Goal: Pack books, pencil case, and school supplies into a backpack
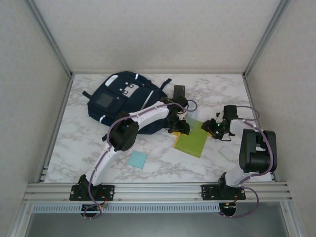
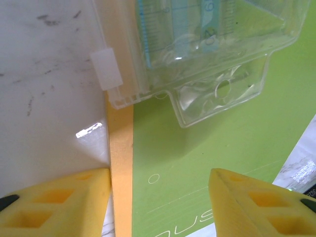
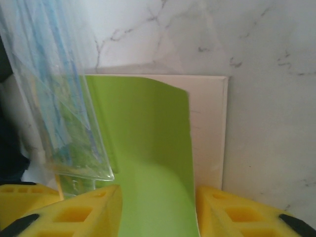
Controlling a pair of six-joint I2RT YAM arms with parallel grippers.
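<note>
- Yellow foam fingertips (image 2: 59,202) of my left gripper (image 2: 160,197) sit right up at the lens. They're spread apart with nothing pinched between them.
- Under that gap is the lime green book (image 2: 207,163), with an orange-yellow strip along its spine edge. That thin strip lies next to the bare marble table (image 2: 49,74).
- My clear bluish packet (image 2: 197,49) lies partly on the green cover, and its corner hangs over the orange strip onto the marble.
- On the right gripper (image 3: 158,207) the jaws are spread too. The green cover runs through the gap, and its edge curls up off a pale page (image 3: 207,123). Honestly can't tell if the pads touch it.
- From overhead, both grippers meet over the book around mid-table.
- Over at the far left, the navy backpack (image 1: 116,98) lies flat, partly behind my left arm.
- Nearer the bases, the light-blue square pad (image 1: 138,159) sits by itself, apart from the book.
</note>
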